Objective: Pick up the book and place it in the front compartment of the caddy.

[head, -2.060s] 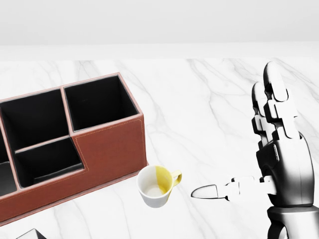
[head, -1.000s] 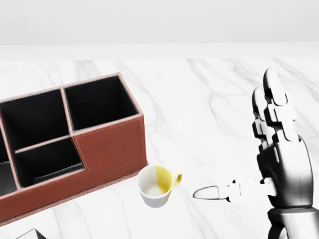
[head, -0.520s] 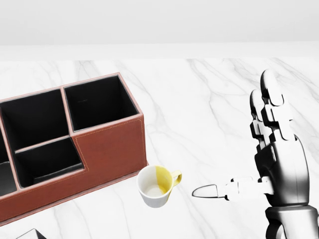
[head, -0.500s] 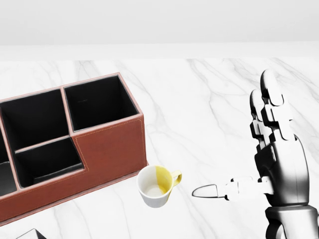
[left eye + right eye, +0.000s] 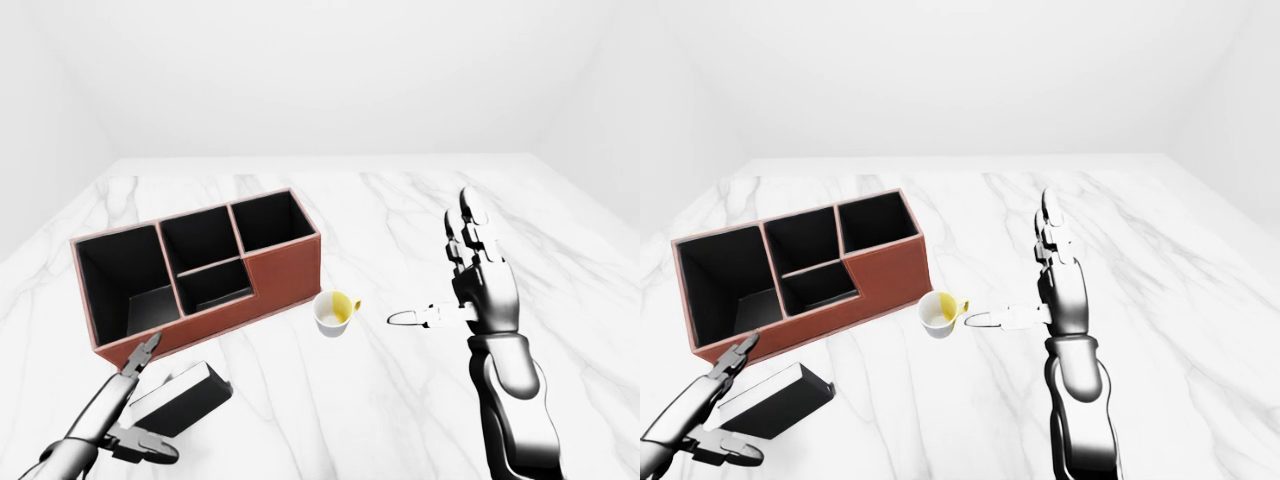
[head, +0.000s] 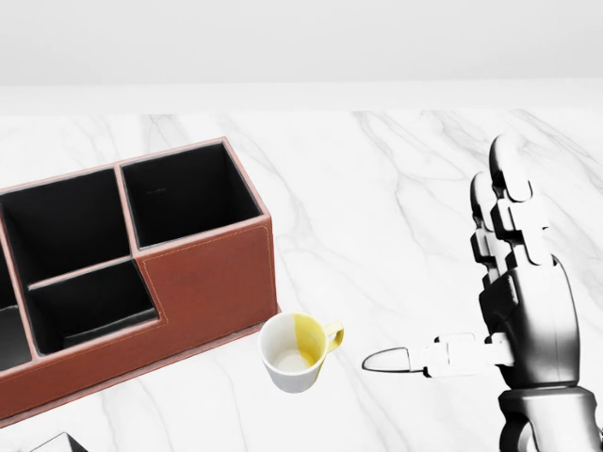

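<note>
Book (image 5: 180, 398) standing on edge on bench (image 5: 400, 220) beside caddy (image 5: 200, 270), not yet lifted; left hand (image 5: 135, 405) spread around it, right hand (image 5: 470, 290) spread, empty.

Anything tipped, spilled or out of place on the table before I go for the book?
Nothing: the mug beside the caddy is upright, its mouth showing to the camera, with nothing spilled. The book stands on edge between the left hand's open fingers. The right hand is open, clear of everything.
</note>
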